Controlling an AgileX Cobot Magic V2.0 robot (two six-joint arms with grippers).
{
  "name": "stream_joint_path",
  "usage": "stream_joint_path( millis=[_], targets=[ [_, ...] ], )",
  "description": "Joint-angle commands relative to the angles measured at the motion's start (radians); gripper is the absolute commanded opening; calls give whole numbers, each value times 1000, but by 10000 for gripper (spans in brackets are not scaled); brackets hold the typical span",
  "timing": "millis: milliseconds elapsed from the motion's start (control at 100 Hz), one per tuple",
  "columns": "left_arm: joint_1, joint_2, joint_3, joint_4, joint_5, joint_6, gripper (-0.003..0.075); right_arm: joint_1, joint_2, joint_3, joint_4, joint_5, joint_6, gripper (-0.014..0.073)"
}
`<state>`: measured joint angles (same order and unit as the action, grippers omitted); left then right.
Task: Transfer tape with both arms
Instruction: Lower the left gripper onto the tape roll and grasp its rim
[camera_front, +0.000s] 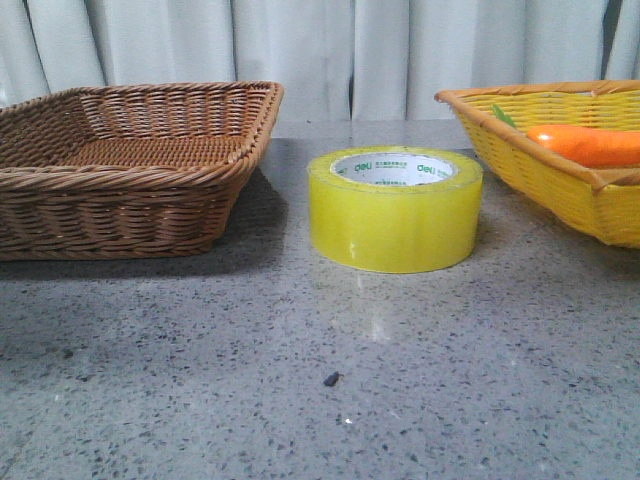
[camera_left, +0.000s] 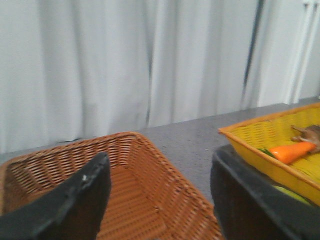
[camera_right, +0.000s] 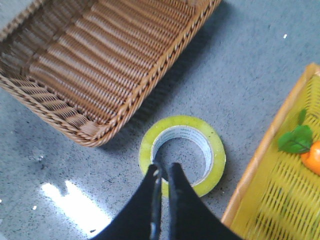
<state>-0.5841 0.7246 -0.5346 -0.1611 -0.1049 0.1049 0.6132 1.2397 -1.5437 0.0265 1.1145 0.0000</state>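
Nearest the front camera lies bare speckled table (camera_front: 400, 400). Beyond it, at twelve o'clock, the tape (camera_front: 395, 208) sits flat, core up. The brown basket (camera_front: 120, 165) lies at ten o'clock and the yellow basket (camera_front: 560, 150), holding a carrot (camera_front: 585, 143), at two o'clock; open table separates the roll from both rims. The right gripper (camera_right: 164, 172) hangs above the roll's near rim, fingers pressed nearly together. The left gripper (camera_left: 160, 192) is spread wide, pinching nothing.
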Motion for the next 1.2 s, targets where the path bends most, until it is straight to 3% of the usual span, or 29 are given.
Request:
stream_joint_path(
  millis=[0, 220, 550, 670, 840, 1190],
  targets=[
    [-74, 90, -108, 30, -37, -6, 408, -2, -72, -10, -14, -47, 0, -72],
    [-225, 350, -319, 42, 73, -6, 412, -2, -168, 31, -14, -43, 0, -72],
    [-345, 643, -586, 42, 309, -6, 412, -2, -257, 38, -17, -34, 0, -72],
    [-360, 725, -666, 42, 386, -6, 424, -2, -275, 38, -17, -26, 0, -72],
    [-360, 794, -717, 32, 426, -4, 512, -2, -288, 38, -17, -19, 0, -73],
    [-374, 926, -775, 26, 469, -4, 512, -2, -288, 38, -17, 12, 0, -73]
  ],
)
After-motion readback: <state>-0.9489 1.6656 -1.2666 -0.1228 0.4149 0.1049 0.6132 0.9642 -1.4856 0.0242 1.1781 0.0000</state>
